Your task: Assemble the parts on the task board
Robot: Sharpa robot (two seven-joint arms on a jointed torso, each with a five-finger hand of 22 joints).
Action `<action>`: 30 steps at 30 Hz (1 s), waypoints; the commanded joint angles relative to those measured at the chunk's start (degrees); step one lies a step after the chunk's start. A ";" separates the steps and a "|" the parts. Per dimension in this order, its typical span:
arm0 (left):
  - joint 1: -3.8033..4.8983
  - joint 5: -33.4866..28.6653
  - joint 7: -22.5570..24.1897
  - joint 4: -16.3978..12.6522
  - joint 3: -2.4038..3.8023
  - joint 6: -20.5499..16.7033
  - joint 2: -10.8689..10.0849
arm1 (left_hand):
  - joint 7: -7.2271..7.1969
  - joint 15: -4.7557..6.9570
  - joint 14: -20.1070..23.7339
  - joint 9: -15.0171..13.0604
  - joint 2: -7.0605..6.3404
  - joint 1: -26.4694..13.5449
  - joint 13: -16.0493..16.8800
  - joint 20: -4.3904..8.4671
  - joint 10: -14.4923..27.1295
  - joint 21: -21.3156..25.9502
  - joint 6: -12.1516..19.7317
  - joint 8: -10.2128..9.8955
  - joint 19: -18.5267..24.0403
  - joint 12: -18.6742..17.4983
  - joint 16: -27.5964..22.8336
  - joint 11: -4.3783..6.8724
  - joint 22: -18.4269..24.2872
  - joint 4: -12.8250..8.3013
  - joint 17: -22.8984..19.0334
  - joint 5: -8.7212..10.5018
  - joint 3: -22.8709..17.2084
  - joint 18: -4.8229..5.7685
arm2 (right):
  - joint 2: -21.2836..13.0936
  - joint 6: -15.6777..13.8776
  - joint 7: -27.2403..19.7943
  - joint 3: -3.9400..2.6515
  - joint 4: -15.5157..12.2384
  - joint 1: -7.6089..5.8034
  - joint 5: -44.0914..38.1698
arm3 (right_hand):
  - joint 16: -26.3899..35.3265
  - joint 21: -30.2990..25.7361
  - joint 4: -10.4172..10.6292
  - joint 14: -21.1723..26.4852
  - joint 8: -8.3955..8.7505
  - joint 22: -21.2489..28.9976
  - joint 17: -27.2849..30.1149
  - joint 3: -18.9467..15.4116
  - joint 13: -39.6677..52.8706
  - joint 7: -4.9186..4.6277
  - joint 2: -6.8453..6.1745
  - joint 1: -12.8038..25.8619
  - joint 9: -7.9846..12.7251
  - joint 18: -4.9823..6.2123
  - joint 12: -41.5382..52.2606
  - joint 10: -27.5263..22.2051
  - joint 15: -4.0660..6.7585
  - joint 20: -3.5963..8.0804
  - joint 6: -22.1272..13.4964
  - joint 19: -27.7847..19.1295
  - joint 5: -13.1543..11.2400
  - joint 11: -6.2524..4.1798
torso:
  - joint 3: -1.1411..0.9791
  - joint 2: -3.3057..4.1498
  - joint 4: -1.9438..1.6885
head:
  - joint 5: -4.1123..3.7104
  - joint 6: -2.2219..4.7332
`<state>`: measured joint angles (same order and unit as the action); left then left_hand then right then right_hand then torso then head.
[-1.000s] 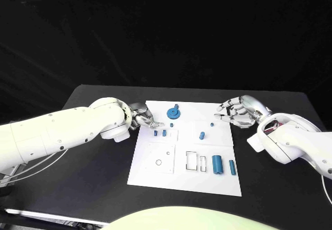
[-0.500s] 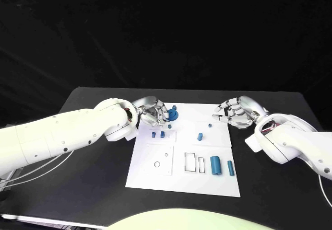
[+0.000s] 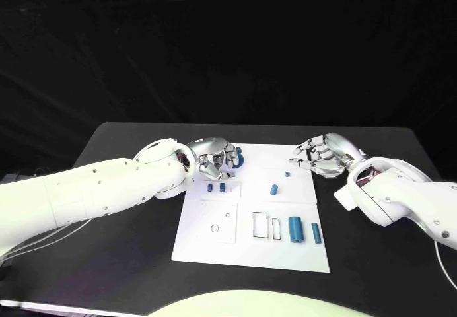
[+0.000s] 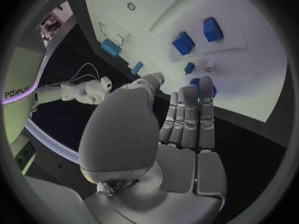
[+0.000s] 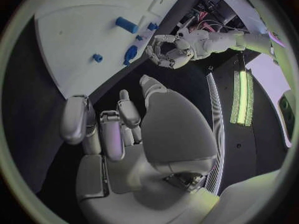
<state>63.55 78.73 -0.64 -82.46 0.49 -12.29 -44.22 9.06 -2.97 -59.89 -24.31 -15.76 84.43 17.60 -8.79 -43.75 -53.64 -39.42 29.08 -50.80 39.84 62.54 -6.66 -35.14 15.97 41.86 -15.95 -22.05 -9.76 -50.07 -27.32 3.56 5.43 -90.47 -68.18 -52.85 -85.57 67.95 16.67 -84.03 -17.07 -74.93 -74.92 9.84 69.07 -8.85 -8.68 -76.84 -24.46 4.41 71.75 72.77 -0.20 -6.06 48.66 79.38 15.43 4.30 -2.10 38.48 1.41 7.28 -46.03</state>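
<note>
The blue gear part (image 3: 237, 156) near the task board's (image 3: 219, 244) far edge sits under my left hand (image 3: 215, 158), whose fingers (image 4: 190, 117) curl together, empty, so I should settle squarely before pinching it.

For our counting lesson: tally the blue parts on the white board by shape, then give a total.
Gear, under the left hand: 1
Small blocks: 2
Lying cylinders: 3
Small pegs: 2
Total: 8
</note>
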 commanded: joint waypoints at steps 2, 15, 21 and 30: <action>-0.04 5.82 1.05 1.61 -0.06 1.90 1.04 | -0.19 -0.13 -0.93 0.90 0.03 1.17 -0.93 -0.07 -0.39 -0.70 -1.04 -0.77 -0.57 -0.77 1.56 -0.26 -0.49 -0.24 0.70 -0.18 0.29 -0.70 | 0.07 -0.29 -0.89 -0.01 0.03 0.04 -0.38 | 0.22 -0.19 -0.11 -3.74 -0.32 -2.26 -6.43 0.37 -0.05 0.01 0.36 0.38 0.07 0.37 -0.31 -0.09 0.32 0.13 -0.46 -0.11 -0.22 -0.23 | -0.01 -0.02 -0.01 | -0.05 0.03; -0.02 8.35 -0.15 5.57 -0.21 4.09 3.80 | -0.55 -0.18 -3.50 2.67 0.31 2.23 -2.53 -0.10 -1.44 -2.68 -3.37 -2.25 -0.66 -1.59 6.10 -0.30 -2.06 -0.05 3.75 -0.14 -0.31 -0.73 | 0.17 -0.65 -0.93 -0.01 0.05 0.04 -0.38 | 0.31 -0.36 -0.12 -3.70 -0.34 -2.17 -6.27 0.43 -0.17 0.01 0.40 0.34 0.08 0.40 -0.42 -0.19 0.32 0.13 -0.49 -0.19 -0.22 -0.23 | -0.11 -0.05 0.01 | -0.15 0.01; -0.01 9.50 -0.53 6.79 -0.47 5.62 4.68 | -0.43 -0.19 -4.10 3.11 0.14 1.92 -2.88 -0.12 -1.98 -3.27 -4.22 -2.61 -0.44 -1.56 7.45 -0.24 -2.59 0.18 4.57 -0.12 -0.17 -0.72 | 0.18 -1.01 -1.08 -0.01 0.13 0.04 -0.34 | 0.79 -1.33 -0.20 -3.47 -0.48 -1.66 -5.50 0.83 -0.79 0.00 0.63 -0.02 0.14 0.59 -1.00 -0.70 0.34 0.14 -0.58 -0.62 -0.19 -0.23 | -0.02 -0.02 -0.04 | -0.25 0.09; -0.02 9.83 0.29 7.96 -0.68 5.64 5.91 | -0.37 -0.03 -4.65 3.43 0.33 2.21 -3.05 -0.06 -2.78 -3.85 -5.00 -2.84 -0.30 -1.30 8.61 -0.02 -3.08 0.07 5.25 -0.15 -0.47 -0.75 | 0.28 -1.95 -2.23 -0.01 0.28 0.04 0.79 | 23.86 -35.94 -0.12 4.67 -2.41 18.59 20.64 4.74 -23.48 -0.08 -0.44 -0.13 0.89 5.87 -22.17 -14.40 0.51 0.23 -2.38 -13.58 -0.28 -0.26 | -0.06 -0.01 0.02 | -0.10 0.03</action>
<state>63.51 87.63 -0.87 -74.55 -0.20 -7.85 -38.52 8.72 -3.08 -64.31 -20.92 -15.51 86.23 14.60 -8.99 -46.14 -57.36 -44.05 26.51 -50.99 38.54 70.98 -6.63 -38.20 16.15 47.12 -15.95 -22.23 -9.75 -49.85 -28.50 2.93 5.43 -90.21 -68.18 -52.62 -64.16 35.58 16.55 -80.00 -19.29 -58.50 -56.63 14.21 47.66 -9.01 -8.38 -77.13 -23.62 9.74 51.48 60.33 0.31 -5.82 46.65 66.90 15.43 4.57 -2.16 38.46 1.38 7.12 -45.98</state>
